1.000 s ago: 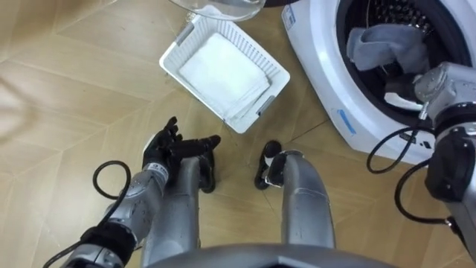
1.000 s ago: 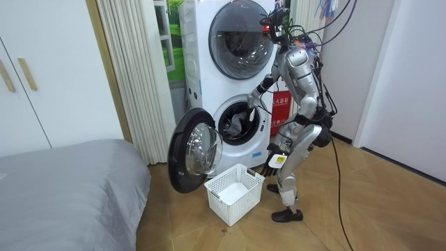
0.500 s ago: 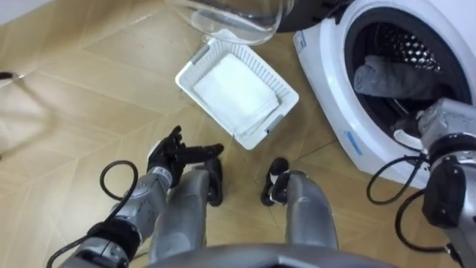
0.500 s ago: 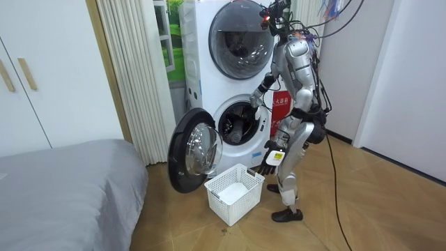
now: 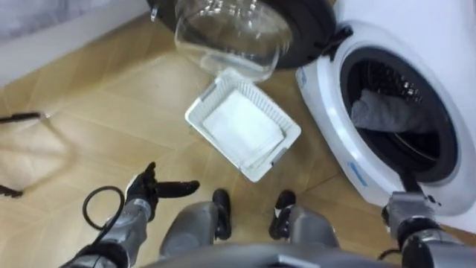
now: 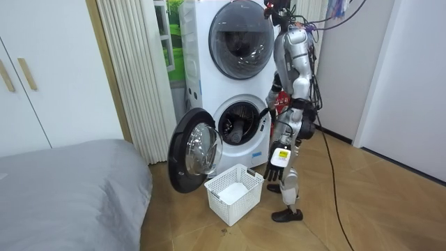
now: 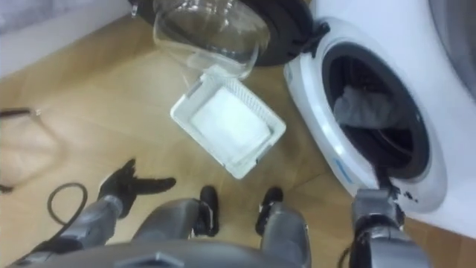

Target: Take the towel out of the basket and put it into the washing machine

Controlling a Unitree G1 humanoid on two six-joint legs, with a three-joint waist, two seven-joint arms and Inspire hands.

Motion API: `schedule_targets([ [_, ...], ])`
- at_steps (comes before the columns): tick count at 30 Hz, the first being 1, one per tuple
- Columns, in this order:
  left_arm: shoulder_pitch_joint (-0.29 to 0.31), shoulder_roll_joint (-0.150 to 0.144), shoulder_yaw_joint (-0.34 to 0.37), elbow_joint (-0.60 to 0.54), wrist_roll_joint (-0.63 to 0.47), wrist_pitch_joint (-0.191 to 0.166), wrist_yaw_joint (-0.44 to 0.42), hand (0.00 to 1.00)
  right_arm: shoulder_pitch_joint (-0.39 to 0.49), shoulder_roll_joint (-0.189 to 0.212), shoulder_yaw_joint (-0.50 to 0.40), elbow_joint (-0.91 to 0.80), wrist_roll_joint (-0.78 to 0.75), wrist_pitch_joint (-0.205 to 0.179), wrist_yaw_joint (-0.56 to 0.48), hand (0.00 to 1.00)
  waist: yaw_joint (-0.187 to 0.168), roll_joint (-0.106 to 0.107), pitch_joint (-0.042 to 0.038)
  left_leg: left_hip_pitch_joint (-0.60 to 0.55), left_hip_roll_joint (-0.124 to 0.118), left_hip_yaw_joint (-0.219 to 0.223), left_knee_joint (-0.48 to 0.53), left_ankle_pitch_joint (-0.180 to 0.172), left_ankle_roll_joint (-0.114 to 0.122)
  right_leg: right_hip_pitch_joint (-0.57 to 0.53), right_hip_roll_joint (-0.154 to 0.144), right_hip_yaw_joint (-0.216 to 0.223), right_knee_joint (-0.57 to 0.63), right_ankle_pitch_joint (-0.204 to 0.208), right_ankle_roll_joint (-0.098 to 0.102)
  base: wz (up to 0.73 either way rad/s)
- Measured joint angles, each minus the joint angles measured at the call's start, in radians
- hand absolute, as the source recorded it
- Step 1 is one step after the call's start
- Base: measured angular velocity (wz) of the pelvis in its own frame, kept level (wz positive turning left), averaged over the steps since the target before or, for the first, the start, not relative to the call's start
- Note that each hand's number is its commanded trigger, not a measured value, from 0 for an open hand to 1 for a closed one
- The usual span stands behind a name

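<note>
Fingers (image 5: pixel 178 185) of my left hand (image 5: pixel 143 195) spread, empty | right hand (image 5: pixel 407 211): I can't tell | grey towel (image 5: pixel 387 113) lies inside washing machine (image 5: pixel 331 126), nearer my right.

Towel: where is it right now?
The grey towel lies inside the open drum of the washing machine, at the right of the left eye view; the white basket sits on the floor to its left.

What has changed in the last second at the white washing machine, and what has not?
The right hand has drawn back out of the white front-loading washing machine, leaving the grey towel inside; the robot has straightened up. The white plastic basket and the open left hand stay as they were.
</note>
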Motion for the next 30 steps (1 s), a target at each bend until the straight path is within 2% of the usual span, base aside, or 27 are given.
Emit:
schedule_targets([
  [2, 0.043, 0.000, 0.025, 0.018, -0.001, -0.012, 0.000, 0.00, 0.049, -0.002, 0.063, 0.003, -0.230, 0.002, 0.037, 0.00, -0.002, 0.000, -0.0022, 0.065, 0.002, 0.019, -0.043, 0.005, -0.006, 0.042, 0.009, 0.022, -0.027, 0.001, 0.002, -0.29],
  [4, 0.078, 0.001, 0.054, 0.023, -0.009, -0.016, -0.005, 0.00, 0.086, 0.001, 0.094, 0.005, -0.350, 0.020, 0.062, 0.00, -0.005, 0.001, -0.0034, 0.120, 0.003, 0.032, -0.074, 0.005, -0.011, 0.087, 0.021, 0.027, -0.055, 0.004, 0.002, -0.23],
  [5, 0.088, 0.002, 0.077, 0.032, -0.018, -0.016, -0.010, 0.00, 0.111, 0.002, 0.116, 0.000, -0.422, 0.028, 0.084, 0.00, -0.003, -0.001, -0.0064, 0.147, 0.004, 0.032, -0.091, 0.006, -0.015, 0.112, 0.026, 0.027, -0.068, 0.004, 0.002, -0.12],
  [9, 0.100, 0.004, 0.095, 0.058, -0.019, -0.016, -0.028, 0.00, 0.152, 0.007, 0.157, 0.000, -0.609, 0.045, 0.152, 0.00, -0.006, -0.003, -0.0101, 0.214, 0.007, 0.030, -0.121, 0.009, -0.021, 0.183, 0.037, 0.022, -0.108, 0.004, 0.002, -0.01],
  [14, 0.124, 0.000, 0.108, 0.052, 0.005, -0.011, -0.054, 0.00, 0.162, 0.039, 0.185, -0.001, -0.841, 0.069, 0.242, 0.00, -0.002, -0.013, -0.0173, 0.293, 0.011, 0.031, -0.145, 0.004, -0.030, 0.269, 0.050, 0.023, -0.146, 0.004, 0.003, 0.00],
  [18, 0.127, -0.005, 0.128, 0.058, 0.044, 0.004, -0.074, 0.00, 0.157, 0.049, 0.185, -0.005, -0.873, 0.101, 0.299, 0.00, -0.002, -0.010, -0.0153, 0.345, 0.011, 0.029, -0.155, 0.002, -0.032, 0.324, 0.052, 0.019, -0.159, 0.004, 0.005, 0.00],
  [20, 0.142, -0.016, 0.178, 0.053, 0.108, 0.016, -0.078, 0.00, 0.155, 0.050, 0.183, 0.009, -0.878, 0.116, 0.343, 0.00, -0.003, -0.009, -0.0152, 0.372, 0.013, 0.029, -0.168, 0.001, -0.034, 0.352, 0.057, 0.020, -0.168, 0.004, 0.005, 0.00],
  [24, 0.164, -0.020, 0.240, 0.031, 0.217, 0.027, -0.077, 0.00, 0.175, 0.051, 0.183, 0.008, -0.909, 0.147, 0.428, 0.00, -0.006, -0.014, -0.0163, 0.391, 0.019, 0.029, -0.167, -0.003, -0.040, 0.371, 0.063, 0.022, -0.172, 0.004, 0.004, -0.01],
  [26, 0.160, -0.020, 0.246, 0.031, 0.282, 0.028, -0.075, 0.00, 0.193, 0.050, 0.182, 0.013, -0.927, 0.162, 0.472, 0.00, -0.008, -0.017, -0.0151, 0.399, 0.018, 0.028, -0.168, -0.003, -0.041, 0.386, 0.064, 0.020, -0.181, 0.004, 0.004, 0.04],
  [30, 0.156, -0.021, 0.259, 0.017, 0.352, 0.035, -0.072, 0.00, 0.185, 0.050, 0.162, 0.042, -0.931, 0.167, 0.535, 0.00, -0.019, -0.024, -0.0133, 0.416, 0.017, 0.024, -0.170, -0.007, -0.041, 0.404, 0.065, 0.023, -0.188, 0.001, 0.006, 0.01],
])
